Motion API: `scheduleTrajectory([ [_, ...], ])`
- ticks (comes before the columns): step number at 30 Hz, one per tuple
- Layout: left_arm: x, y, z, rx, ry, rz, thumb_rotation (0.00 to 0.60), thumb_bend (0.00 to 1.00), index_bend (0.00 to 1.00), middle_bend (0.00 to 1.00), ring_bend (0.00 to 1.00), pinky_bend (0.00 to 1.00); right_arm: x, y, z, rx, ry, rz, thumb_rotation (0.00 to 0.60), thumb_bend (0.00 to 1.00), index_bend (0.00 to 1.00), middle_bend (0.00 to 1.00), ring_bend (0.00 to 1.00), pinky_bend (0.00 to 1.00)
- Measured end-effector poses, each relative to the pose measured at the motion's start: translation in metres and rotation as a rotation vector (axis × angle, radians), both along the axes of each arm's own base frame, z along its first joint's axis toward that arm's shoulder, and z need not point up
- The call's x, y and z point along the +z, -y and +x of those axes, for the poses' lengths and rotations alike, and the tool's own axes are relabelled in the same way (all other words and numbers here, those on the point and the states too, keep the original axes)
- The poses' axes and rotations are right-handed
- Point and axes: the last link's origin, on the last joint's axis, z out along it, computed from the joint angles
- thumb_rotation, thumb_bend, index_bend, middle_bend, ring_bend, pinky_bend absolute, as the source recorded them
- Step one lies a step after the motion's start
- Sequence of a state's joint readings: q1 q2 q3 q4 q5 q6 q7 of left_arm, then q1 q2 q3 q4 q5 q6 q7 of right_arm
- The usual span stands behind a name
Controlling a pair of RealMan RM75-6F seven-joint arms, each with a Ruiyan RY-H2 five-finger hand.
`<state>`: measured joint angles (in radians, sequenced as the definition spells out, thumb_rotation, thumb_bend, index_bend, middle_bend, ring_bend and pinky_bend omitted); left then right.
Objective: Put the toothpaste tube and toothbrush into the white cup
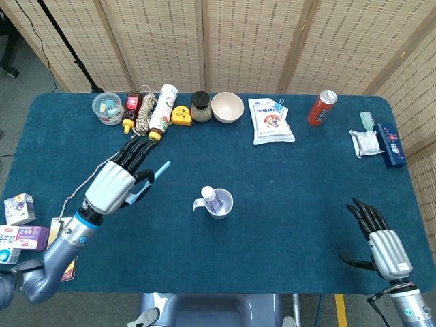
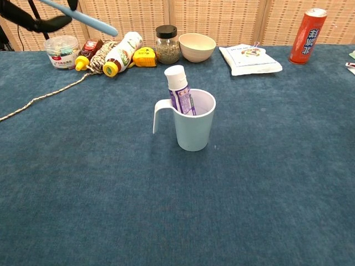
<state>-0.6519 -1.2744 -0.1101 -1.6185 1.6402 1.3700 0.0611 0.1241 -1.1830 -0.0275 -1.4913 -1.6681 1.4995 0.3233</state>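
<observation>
The white cup stands mid-table with its handle to the left. A white toothpaste tube with a purple label stands upright inside it. My left hand is raised to the left of the cup and holds a light blue toothbrush whose end sticks out forward and to the right. In the chest view only dark fingers and the blue toothbrush show at the top left. My right hand hovers open near the front right edge, holding nothing.
Along the far edge stand a plastic tub, a rope coil, a bottle, a yellow tape measure, a jar, a bowl, a white pouch and a red can. Boxes lie front left.
</observation>
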Motion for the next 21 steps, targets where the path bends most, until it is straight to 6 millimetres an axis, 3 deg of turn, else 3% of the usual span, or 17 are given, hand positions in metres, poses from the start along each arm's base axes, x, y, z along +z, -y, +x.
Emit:
scheduleTrajectory([
  [9, 0.014, 0.025, 0.032, -0.024, 0.038, -0.101, 0.6, 0.36, 0.59, 0.0, 0.0, 0.0, -0.003, -0.001, 0.001, 0.005, -0.006, 0.008, 0.6, 0.07, 0.0, 0.0, 0.0, 0.06],
  [21, 0.0, 0.04, 0.067, -0.006, -0.025, -0.273, 0.6, 0.36, 0.59, 0.0, 0.0, 0.0, 0.0, 0.0, 0.001, 0.003, -0.001, 0.0, 0.6, 0.07, 0.0, 0.0, 0.0, 0.06],
])
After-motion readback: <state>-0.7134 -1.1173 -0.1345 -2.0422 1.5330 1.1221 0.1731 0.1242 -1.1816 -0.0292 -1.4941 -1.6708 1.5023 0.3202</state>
